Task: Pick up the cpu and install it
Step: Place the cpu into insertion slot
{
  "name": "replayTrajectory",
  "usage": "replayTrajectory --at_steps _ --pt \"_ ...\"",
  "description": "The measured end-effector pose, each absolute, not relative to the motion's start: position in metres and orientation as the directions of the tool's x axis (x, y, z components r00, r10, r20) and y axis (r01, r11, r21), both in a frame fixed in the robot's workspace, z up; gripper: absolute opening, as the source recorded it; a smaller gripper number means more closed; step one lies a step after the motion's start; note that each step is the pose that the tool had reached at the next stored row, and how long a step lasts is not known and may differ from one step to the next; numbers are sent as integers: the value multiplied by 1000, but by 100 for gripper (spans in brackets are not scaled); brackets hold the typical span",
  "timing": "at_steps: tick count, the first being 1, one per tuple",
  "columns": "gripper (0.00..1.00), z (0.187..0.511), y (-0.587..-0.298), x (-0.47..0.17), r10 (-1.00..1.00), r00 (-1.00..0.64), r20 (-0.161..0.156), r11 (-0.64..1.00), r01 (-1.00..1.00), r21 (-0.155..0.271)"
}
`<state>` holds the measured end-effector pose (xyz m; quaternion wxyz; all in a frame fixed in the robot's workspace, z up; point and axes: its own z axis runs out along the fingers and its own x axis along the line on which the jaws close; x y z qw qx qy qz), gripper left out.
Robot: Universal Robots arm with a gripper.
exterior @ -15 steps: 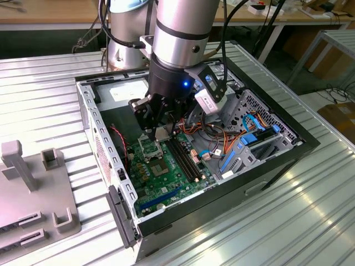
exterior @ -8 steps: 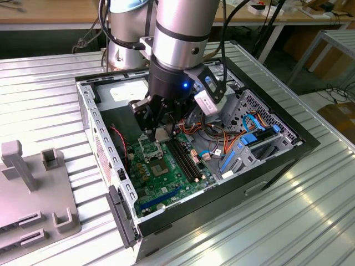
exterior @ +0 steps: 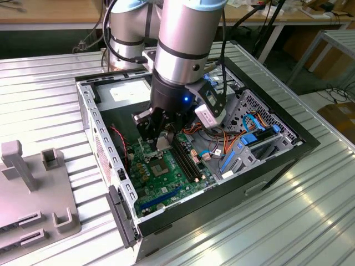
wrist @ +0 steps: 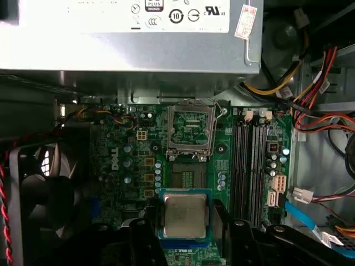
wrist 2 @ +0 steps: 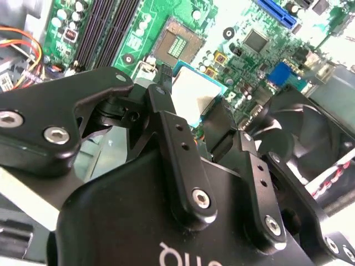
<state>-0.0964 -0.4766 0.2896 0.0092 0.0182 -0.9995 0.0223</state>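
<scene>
Claw (exterior: 160, 138) is closed on the cpu (exterior: 163, 142), and I see it hanging inside the open pc case (exterior: 277, 147), w/ the arm coming down from above. In both wrist views the cpu (wrist: 183, 212) (wrist 2: 194, 91) sits flat between the two black fingers (wrist: 221, 217), pinched on opposite edges, silver-grey face towards the cam. A thin blue rim shows round the chip, and I can't tell what it is.

Green motherboard (exterior: 166, 180) lies right under the claw. The socket (wrist: 188, 177) is bare, w/ its metal lid frame (wrist: 191, 128) flipped open on the far side of it from the claw. The socket (wrist 2: 176, 47) is near the claw tips but apart from them. The cpu is held above the board, not seated, offset to one side of the socket.

RAM slots (wrist: 249, 160) run alongside the socket, just to one side of the claw. The black fan (wrist: 39, 183) is on the claw's other side. The grey metal box w/ white label (wrist: 127, 33) is beyond the socket, well away from the claw. The case rests on the ribbed metal table (exterior: 266, 221).
</scene>
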Motion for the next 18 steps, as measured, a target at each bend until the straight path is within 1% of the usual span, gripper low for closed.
replayTrajectory --at_steps 12,18 --pt "47 264 -477 -90 -34 -999 19 998 -35 -44" --pt "47 250 -486 -90 -34 -999 19 998 -35 -44"
